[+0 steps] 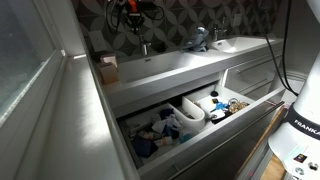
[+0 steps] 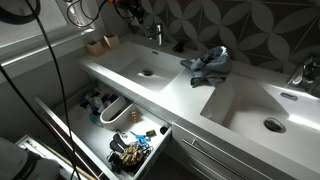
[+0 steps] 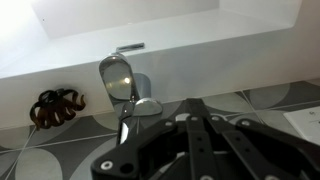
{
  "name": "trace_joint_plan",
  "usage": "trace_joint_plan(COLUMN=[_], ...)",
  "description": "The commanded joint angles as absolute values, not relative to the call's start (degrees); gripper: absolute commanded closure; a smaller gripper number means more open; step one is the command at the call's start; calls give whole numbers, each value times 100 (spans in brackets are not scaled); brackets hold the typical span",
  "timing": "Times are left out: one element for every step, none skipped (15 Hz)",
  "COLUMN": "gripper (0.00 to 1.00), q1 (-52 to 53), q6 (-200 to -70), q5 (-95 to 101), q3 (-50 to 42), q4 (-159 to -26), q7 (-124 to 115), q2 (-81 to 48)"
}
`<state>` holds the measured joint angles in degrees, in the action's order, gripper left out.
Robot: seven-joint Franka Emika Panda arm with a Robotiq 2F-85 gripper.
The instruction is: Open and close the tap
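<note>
Your black Robotiq gripper came in from the bottom of the wrist view with its fingers drawn together to a point and nothing between them. That is as far as the dark linkage let you tell. Just left of that point stood the slim grey-metal tap, its polished top catching the light. The gripper looked clear of it, not touching.

In an exterior view the gripper hung high against the grey patterned wall tiles, above the tap and apart from it. The tap rose from the back ledge of the long white basin, behind the near drain.

Beside the tap in the wrist view lay a brown curly bundle — too blurred to name. Further along the basin a crumpled blue-white cloth sat on the ledge, and the twin tap stood well beyond it at the far bowl. A small tan box rested at the other end of the ledge.

Below the basin a wide drawer stood pulled out — full of small mixed items. The white robot base showed at the frame's lower corner.
</note>
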<state>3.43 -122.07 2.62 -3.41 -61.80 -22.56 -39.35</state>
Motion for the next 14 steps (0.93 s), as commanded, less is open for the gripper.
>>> trace_joint_plan(gripper=[100,100,100,100,100,100,100,100,100,100,100,100,100,100], q1=[292,288,270,278,284,293,329,343,333,350,356,370,392,406], q6=[-12274,-12265,-12329,-12361,-12390,-12381,-12302,-12244,-12205,-12169,-12109,-12032,-11956,-11846], q5=[104,110,179,217,244,274,263,300,350,390,404,429,458,466], q3=[-325,-334,-317,-348,-377,-415,-502,-553,-560,-616,-652,-701,-756,-785], q4=[-5666,-5614,-5594,-5547,-5500,-5445,-5379,-5335,-5323,-5297,-5275,-5250,-5216,-5167], q7=[-2224,-2227,-2262,-2298,-2332,-2369,-2393,-2432,-2475,-2515,-2536,-2581,-2651,-2710], q2=[-4334,-4390,-4432,-4486,-4533,-4583,-4624,-4654,-4668,-4691,-4699,-4709,-4719,-4730])
